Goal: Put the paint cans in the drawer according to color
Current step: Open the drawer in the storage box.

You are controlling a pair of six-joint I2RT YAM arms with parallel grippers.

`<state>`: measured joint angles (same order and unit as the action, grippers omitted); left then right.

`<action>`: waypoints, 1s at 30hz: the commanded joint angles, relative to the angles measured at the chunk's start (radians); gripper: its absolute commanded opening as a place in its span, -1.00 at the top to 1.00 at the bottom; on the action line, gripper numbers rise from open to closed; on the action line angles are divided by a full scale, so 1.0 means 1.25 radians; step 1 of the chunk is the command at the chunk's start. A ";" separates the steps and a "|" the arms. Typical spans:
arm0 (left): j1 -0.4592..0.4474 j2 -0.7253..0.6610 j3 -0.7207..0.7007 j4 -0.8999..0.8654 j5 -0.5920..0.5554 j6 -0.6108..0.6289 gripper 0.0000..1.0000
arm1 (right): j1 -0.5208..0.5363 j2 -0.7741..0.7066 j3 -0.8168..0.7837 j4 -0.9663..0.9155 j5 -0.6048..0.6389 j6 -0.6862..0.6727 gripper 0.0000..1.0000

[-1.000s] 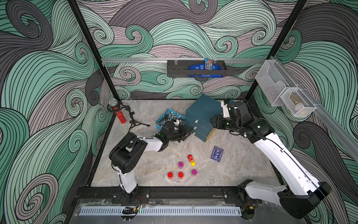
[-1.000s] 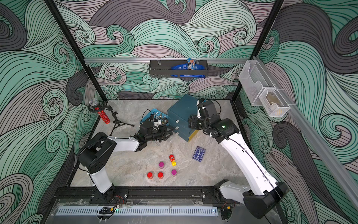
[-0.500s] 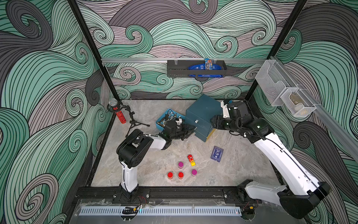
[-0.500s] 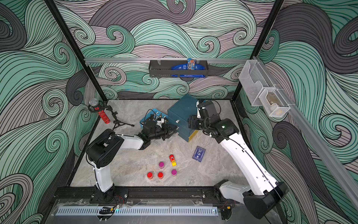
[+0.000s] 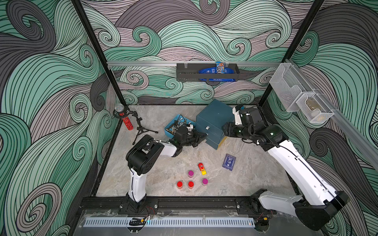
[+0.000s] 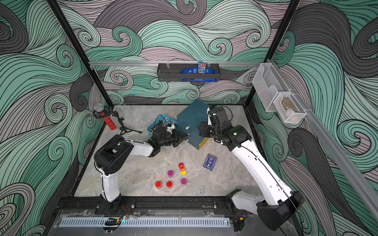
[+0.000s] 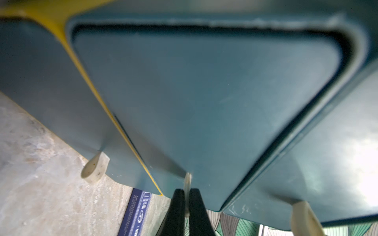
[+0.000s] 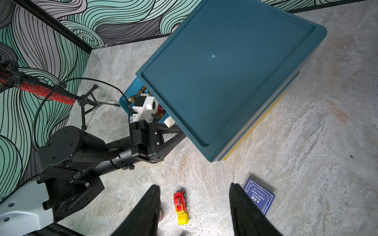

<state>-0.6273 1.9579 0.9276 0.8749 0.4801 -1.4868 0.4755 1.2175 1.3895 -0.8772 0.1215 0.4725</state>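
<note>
marble tabletop, left gripper pinching a white pull tab on the drawer, right gripper spread, empty

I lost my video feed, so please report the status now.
Left gripper shut on middle pull tab. Right gripper open, empty, raised beside drawer. Four paint cans on table, toy car beside.

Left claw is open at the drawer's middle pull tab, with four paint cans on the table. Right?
Not open. The left wrist view shows the left claw shut on that pull tab of the drawer; four paint cans are on the table.
</note>
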 commanded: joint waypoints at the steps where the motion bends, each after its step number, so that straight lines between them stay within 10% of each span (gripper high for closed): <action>1: -0.007 -0.002 0.017 0.014 0.000 0.009 1.00 | -0.003 -0.009 -0.019 0.008 -0.005 -0.018 -0.14; 30: -0.014 -0.396 -0.361 -0.155 -0.004 0.108 1.00 | 0.164 -0.109 -0.205 -0.002 0.004 0.028 -0.08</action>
<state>-0.6365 1.4933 0.4801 0.7235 0.4751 -1.3891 0.6724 1.0893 1.1290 -0.8829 0.1036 0.4866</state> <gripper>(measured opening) 0.055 0.543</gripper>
